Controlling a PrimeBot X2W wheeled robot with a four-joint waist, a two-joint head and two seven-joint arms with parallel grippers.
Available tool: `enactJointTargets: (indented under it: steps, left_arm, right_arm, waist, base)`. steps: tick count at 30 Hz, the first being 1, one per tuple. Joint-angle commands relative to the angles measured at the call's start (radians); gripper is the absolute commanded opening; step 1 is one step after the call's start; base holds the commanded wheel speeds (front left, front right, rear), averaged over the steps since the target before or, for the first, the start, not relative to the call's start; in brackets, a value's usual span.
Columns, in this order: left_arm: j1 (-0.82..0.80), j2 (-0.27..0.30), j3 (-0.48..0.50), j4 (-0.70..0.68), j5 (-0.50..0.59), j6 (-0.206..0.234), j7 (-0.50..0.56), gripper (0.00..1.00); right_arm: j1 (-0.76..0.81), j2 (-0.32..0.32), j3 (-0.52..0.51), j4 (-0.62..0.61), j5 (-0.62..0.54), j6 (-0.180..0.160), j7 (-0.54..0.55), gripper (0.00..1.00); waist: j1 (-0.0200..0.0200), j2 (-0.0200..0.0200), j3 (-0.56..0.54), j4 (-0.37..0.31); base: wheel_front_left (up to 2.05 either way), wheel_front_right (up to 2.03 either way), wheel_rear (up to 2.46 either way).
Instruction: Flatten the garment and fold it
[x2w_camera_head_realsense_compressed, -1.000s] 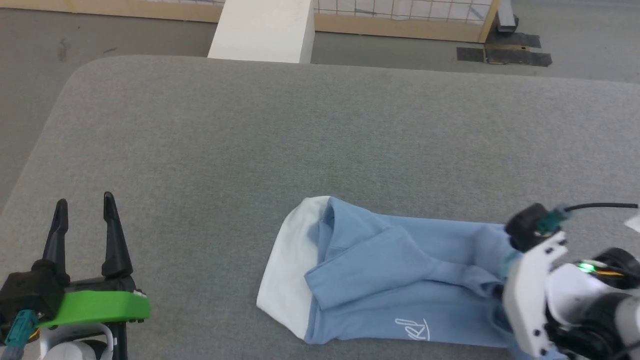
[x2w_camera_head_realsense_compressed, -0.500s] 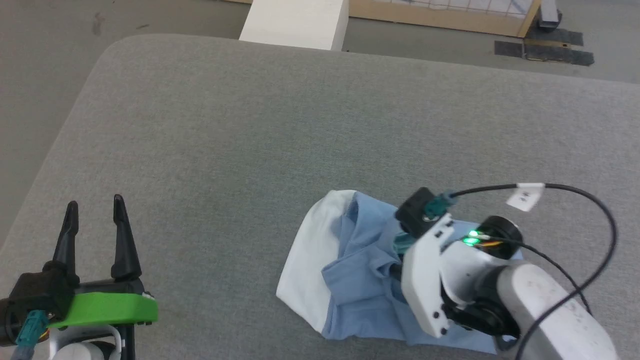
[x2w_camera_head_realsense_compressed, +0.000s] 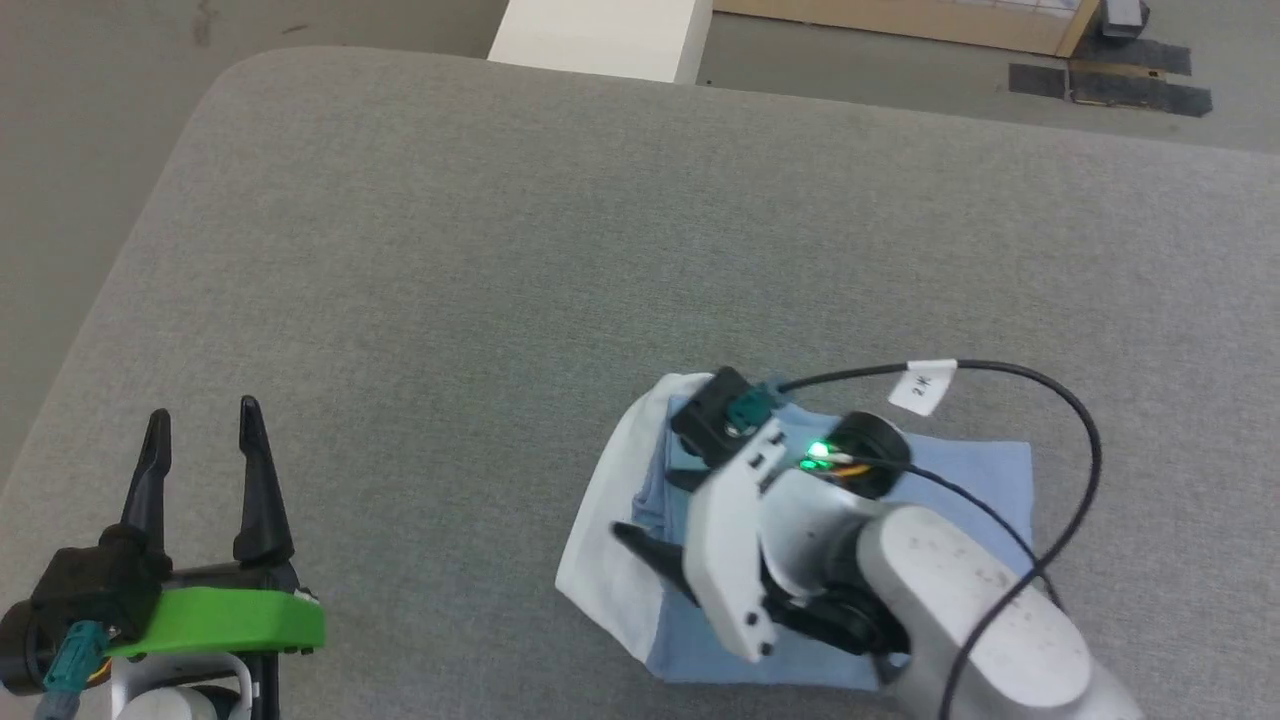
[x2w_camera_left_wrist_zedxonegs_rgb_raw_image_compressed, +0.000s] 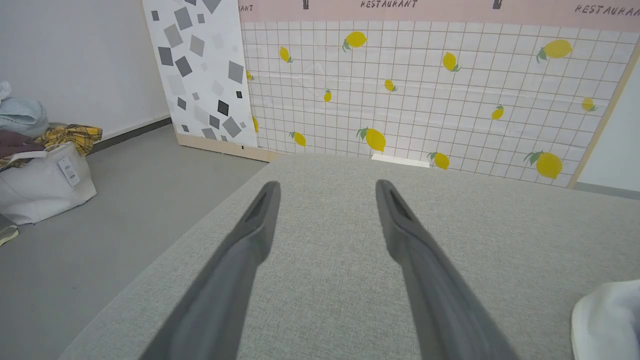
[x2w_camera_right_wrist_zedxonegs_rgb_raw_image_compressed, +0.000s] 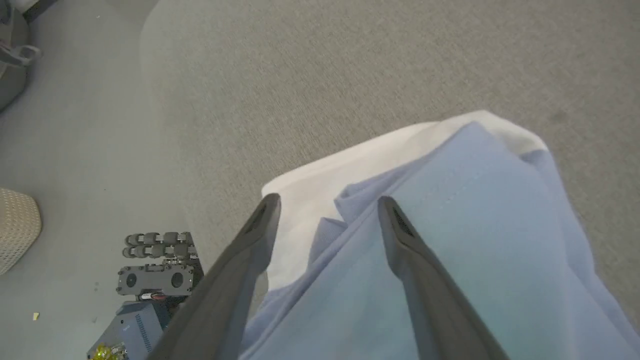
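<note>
The garment (x2w_camera_head_realsense_compressed: 985, 470), light blue with a white edge (x2w_camera_head_realsense_compressed: 600, 560), lies doubled over on the grey padded table (x2w_camera_head_realsense_compressed: 500, 250), near the front edge. My right gripper (x2w_camera_head_realsense_compressed: 645, 505) hovers over its left end with the fingers pointing left. In the right wrist view the right gripper (x2w_camera_right_wrist_zedxonegs_rgb_raw_image_compressed: 327, 202) stands open, nothing pinched, and the blue cloth (x2w_camera_right_wrist_zedxonegs_rgb_raw_image_compressed: 475, 225) lies just under the fingers. My left gripper (x2w_camera_head_realsense_compressed: 203, 415) is open at the lower left, well apart from the cloth. The left wrist view has the left gripper (x2w_camera_left_wrist_zedxonegs_rgb_raw_image_compressed: 326, 186) open above bare table, with a bit of white cloth (x2w_camera_left_wrist_zedxonegs_rgb_raw_image_compressed: 607, 320) at the lower right.
A white block (x2w_camera_head_realsense_compressed: 600, 35) stands behind the table's far edge, with black tape patches (x2w_camera_head_realsense_compressed: 1110, 85) on the floor. A lemon-print wall panel (x2w_camera_left_wrist_zedxonegs_rgb_raw_image_compressed: 425, 100) is beyond the far edge and a bag with clothes (x2w_camera_left_wrist_zedxonegs_rgb_raw_image_compressed: 40, 180) is off to the left. A dark machine (x2w_camera_right_wrist_zedxonegs_rgb_raw_image_compressed: 155, 275) sits on the floor below the table's edge.
My right gripper swept left across the garment, carrying its right end over the rest so it lies doubled, then opened and let go. The head camera shifted. The left arm stayed put.
</note>
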Motion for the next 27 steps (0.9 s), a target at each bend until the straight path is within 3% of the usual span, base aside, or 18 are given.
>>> enactJointTargets:
  steps: [1,6,11,18,27]
  left_arm:
    - [-0.014,-0.009,0.005,0.0,0.009,-0.006,-0.005,1.0]
    - [-0.009,-0.005,0.017,0.003,0.014,-0.009,-0.005,1.0]
    - [0.002,0.001,0.028,-0.002,0.021,-0.009,-0.005,1.0]
    - [0.028,0.006,0.037,-0.013,0.025,-0.007,-0.005,1.0]
    - [0.03,0.005,0.024,-0.016,0.032,-0.002,-0.005,1.0]
  right_arm:
    - [-0.029,0.019,0.01,-0.004,0.024,-0.002,-0.02,1.0]
    - [-0.064,0.03,0.005,-0.05,0.069,-0.002,-0.089,1.0]
    - [-0.042,-0.061,-0.116,-0.103,-0.026,-0.002,-0.119,1.0]
    - [0.163,-0.193,-0.354,-0.193,-0.204,-0.002,0.009,1.0]
    - [0.353,-0.202,-0.4,-0.19,-0.234,-0.002,0.115,1.0]
  waist:
    - [0.0,0.0,-0.005,-0.011]
    - [0.0,0.0,-0.03,-0.044]
    - [0.0,0.0,-0.06,-0.077]
    - [0.0,0.0,-0.079,-0.118]
    - [0.0,0.0,-0.066,-0.133]
  base:
    - [0.0,0.0,0.0]
    - [0.0,0.0,0.0]
    - [0.0,0.0,0.0]
    - [0.0,0.0,0.0]
    - [0.0,0.0,0.0]
